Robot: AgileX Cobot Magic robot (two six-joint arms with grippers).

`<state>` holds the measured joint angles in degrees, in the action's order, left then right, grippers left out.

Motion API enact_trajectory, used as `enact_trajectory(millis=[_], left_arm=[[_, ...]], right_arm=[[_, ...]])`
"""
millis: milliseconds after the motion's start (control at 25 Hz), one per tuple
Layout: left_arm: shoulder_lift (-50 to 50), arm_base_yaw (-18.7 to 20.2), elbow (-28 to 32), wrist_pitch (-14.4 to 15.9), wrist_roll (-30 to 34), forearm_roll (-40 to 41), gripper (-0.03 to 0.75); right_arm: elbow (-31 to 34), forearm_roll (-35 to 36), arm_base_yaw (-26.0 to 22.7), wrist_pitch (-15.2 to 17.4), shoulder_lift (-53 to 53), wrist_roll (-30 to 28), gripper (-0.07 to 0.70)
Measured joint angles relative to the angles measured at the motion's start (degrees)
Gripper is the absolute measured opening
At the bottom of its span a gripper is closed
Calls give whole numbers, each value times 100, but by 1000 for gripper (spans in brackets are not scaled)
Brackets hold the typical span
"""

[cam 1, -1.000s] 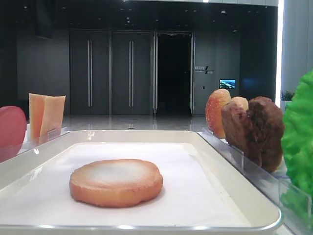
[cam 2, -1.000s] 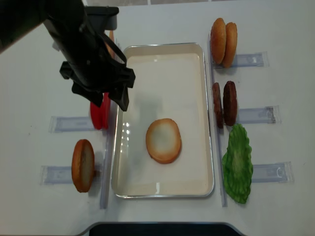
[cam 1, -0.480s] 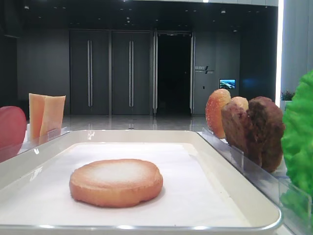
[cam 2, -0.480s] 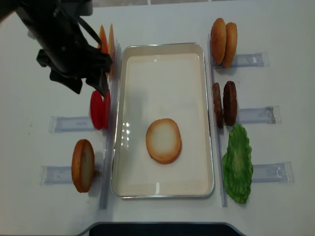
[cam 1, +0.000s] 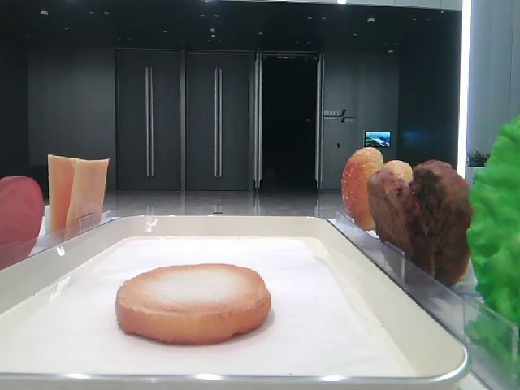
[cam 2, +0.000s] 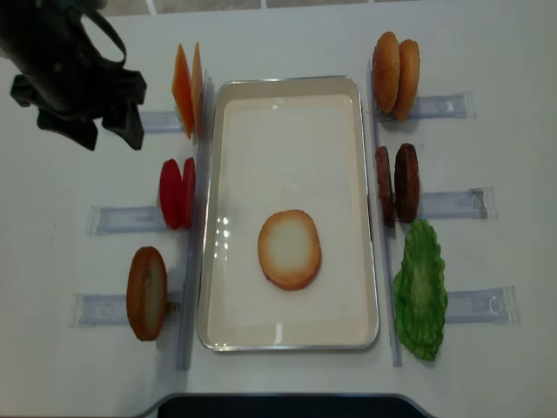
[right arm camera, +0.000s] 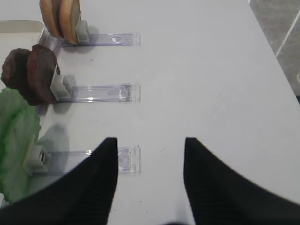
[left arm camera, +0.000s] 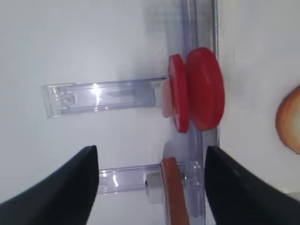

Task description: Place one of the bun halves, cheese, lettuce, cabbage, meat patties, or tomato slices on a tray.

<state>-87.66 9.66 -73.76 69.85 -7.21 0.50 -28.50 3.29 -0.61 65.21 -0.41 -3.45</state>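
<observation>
A bun half (cam 2: 289, 249) lies flat, pale face up, on the paper-lined tray (cam 2: 287, 84). Left of the tray, cheese (cam 2: 187, 89), tomato slices (cam 2: 177, 193) and another bun half (cam 2: 146, 293) stand on edge. On the right are bun halves (cam 2: 395, 75), meat patties (cam 2: 397, 184) and lettuce (cam 2: 420, 289); no separate cabbage shows. My left gripper (cam 2: 111, 139) hangs open and empty at the far left. In its wrist view the left gripper (left arm camera: 151, 154) frames the edge-on bun half (left arm camera: 174, 197) below. My right gripper (right arm camera: 150, 140) is open over bare table.
Each food stands in a clear plastic rack (cam 2: 122, 218) lying outward from the tray; a long clear strip (cam 2: 197, 235) runs along each tray side. Bare white table (right arm camera: 211, 70) lies right of the right-hand racks. A dark edge (cam 2: 278, 407) borders the table's near side.
My left arm has swung left and toward the top of the overhead view, from over the tray's left rim beside the tomato slices to the far-left corner. Its jaws stayed open. The food has not moved.
</observation>
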Motion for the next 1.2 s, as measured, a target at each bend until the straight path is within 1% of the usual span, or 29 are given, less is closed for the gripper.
enact_trajectory(millis=[320,440,760,960,1200], left_arm=[[0,-769,0,0,376,219,534],[0,-969,0,0,465,254,534],[135,-1034,76,0,651,287,534],[665,-1034,493,11,655,514,534],[1597,-1034,997,18,655,419,534]], right_arm=[[0,0,0,0,0,0,344],[0,0,0,0,0,0,344],[0,0,0,0,0,0,344],[0,0,0,0,0,0,344],[0,0,0,0,0,0,344]])
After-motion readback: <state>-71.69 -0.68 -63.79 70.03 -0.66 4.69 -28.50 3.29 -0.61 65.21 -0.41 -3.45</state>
